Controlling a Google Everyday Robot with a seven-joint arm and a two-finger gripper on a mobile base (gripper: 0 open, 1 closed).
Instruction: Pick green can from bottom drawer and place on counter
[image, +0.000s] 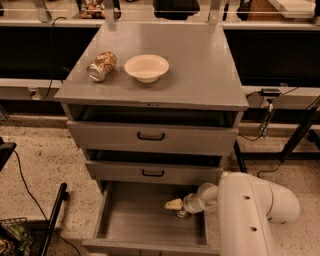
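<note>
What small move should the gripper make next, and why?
Probably keep closing the gripper. It is inside the bottom drawer, near its right side, with what may be the green can, small and shiny, just under it. The counter bears only a tan can and a bowl, so the pick seems not yet done.

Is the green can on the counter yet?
No, the counter holds just a tan can and a bowl, while the tool is down in the bottom drawer.
</note>
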